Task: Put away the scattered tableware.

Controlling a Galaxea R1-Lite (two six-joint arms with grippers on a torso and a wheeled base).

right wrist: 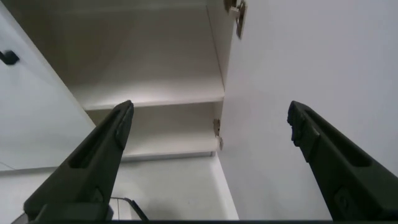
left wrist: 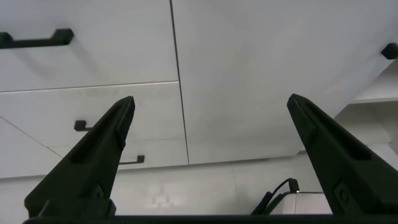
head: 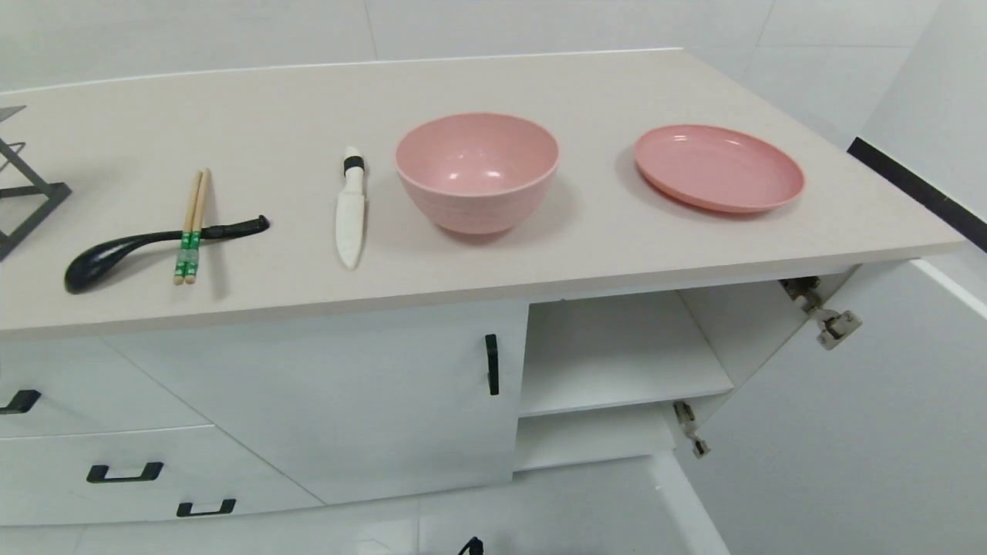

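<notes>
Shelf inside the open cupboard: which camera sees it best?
The right wrist view: the shelf lies straight ahead, wide across it. The head view shows it from above, under the counter; the left wrist view catches its edge.

No legible text or signs.

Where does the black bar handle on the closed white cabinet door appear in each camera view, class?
Head view: the black bar handle stands upright on the door's edge nearest the open compartment.
Left wrist view: it sits at the frame's edge, beside the open compartment.
Right wrist view: it sits at the frame's edge, on the door.
Shared landmark: the white cabinet shelf.
</notes>
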